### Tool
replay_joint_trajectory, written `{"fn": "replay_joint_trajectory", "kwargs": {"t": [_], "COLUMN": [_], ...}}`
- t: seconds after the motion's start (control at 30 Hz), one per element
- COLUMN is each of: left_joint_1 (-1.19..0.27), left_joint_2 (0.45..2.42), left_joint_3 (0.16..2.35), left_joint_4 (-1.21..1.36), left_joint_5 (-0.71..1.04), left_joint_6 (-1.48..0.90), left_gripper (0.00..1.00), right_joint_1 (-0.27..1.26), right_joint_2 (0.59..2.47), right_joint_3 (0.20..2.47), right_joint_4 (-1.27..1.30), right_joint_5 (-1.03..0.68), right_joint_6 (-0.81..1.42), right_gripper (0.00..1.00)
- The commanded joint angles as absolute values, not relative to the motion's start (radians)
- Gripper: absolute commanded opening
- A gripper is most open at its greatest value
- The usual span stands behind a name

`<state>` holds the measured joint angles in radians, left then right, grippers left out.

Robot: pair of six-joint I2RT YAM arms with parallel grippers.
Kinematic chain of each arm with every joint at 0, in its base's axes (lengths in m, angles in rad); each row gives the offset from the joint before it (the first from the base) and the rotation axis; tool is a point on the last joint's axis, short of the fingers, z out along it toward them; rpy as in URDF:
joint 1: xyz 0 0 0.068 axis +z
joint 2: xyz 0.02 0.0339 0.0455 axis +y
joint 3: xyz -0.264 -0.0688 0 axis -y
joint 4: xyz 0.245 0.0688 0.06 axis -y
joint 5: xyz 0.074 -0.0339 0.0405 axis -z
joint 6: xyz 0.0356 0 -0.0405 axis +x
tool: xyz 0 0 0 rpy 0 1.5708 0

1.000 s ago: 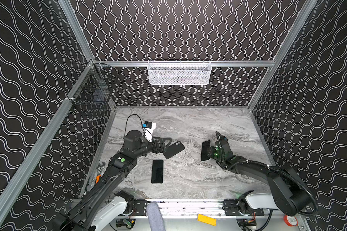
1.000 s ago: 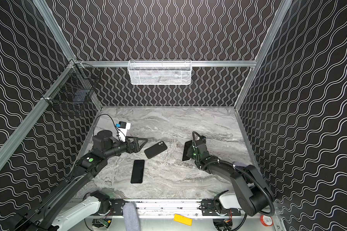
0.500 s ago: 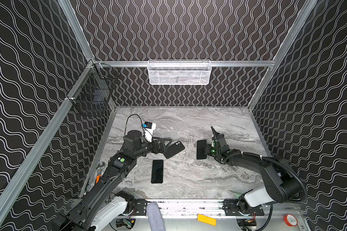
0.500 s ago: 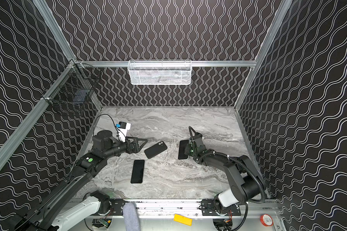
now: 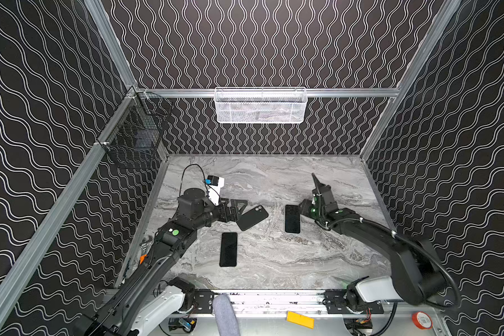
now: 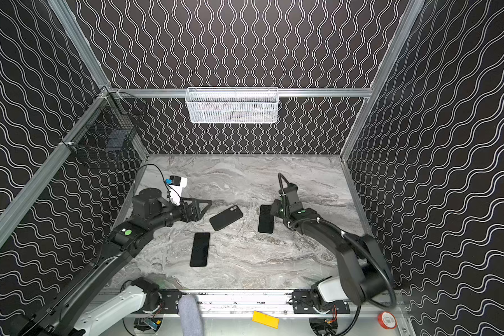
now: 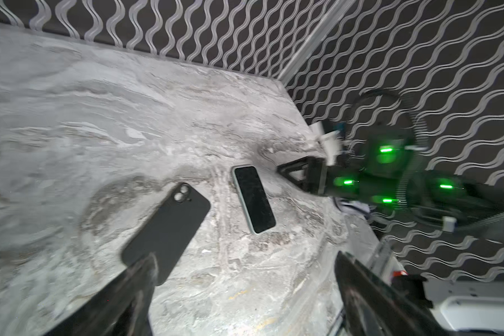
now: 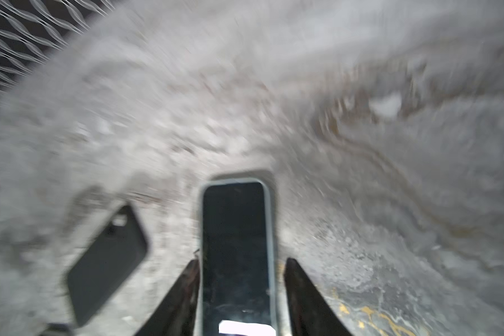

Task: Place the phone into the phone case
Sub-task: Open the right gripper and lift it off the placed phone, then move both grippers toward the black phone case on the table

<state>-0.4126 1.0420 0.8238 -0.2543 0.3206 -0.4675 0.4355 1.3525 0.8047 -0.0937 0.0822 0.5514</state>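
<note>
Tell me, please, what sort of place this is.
Probably a robotics lab test cell: left arm and right arm on a front rail, wavy-patterned walls on aluminium framing, a marble-look tabletop.

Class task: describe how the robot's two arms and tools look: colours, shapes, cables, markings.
Both arms are black with white base segments. The left arm bears a green dot and a white camera block with a black cable. The right arm shows green lights and a ribbed black hose. The left tool and right tool have black triangular open fingers.
</note>
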Motion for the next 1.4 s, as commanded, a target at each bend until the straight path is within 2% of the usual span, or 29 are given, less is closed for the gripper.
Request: {"fn": "replay_joint_trajectory", "kwargs": {"t": [0.0,0.07,0.2,0.33,0.43,0.53,0.63,0.9,1.03,1.37], "left_joint_1": [-0.411,-0.411,-0.411,-0.424,-0.425,-0.422,-0.403,-0.251,-0.222,-0.204], "left_joint_2": [1.027,1.034,1.092,1.178,1.232,1.270,1.322,1.471,1.543,1.673], "left_joint_3": [0.852,0.883,0.952,0.992,0.970,0.898,0.831,0.711,0.675,0.631], "left_joint_4": [-0.324,-0.370,-0.477,-0.587,-0.586,-0.488,-0.342,-0.046,0.053,0.184], "left_joint_5": [0.233,0.228,0.238,0.163,0.192,0.299,0.399,0.506,0.562,0.580], "left_joint_6": [-0.399,-0.354,-0.274,-0.260,-0.337,-0.455,-0.564,-0.780,-0.845,-0.893], "left_gripper": [0.99,0.98,0.91,0.93,0.99,0.98,0.99,0.99,0.99,0.99], "right_joint_1": [0.489,0.522,0.540,0.539,0.539,0.538,0.538,0.531,0.528,0.502], "right_joint_2": [1.230,1.131,0.954,0.946,1.052,1.201,1.380,1.738,1.834,1.957], "right_joint_3": [0.851,0.852,0.771,0.727,0.777,0.843,0.946,1.150,1.210,1.257], "right_joint_4": [-0.163,-0.168,-0.116,-0.133,-0.190,-0.204,-0.222,-0.196,-0.178,-0.191], "right_joint_5": [0.087,0.083,-0.029,-0.102,-0.156,-0.216,-0.320,-0.455,-0.497,-0.470], "right_joint_6": [0.446,0.407,0.392,0.436,0.442,0.446,0.445,0.518,0.540,0.584], "right_gripper": [0.57,0.58,0.63,0.69,0.71,0.75,0.76,0.76,0.76,0.76]}}
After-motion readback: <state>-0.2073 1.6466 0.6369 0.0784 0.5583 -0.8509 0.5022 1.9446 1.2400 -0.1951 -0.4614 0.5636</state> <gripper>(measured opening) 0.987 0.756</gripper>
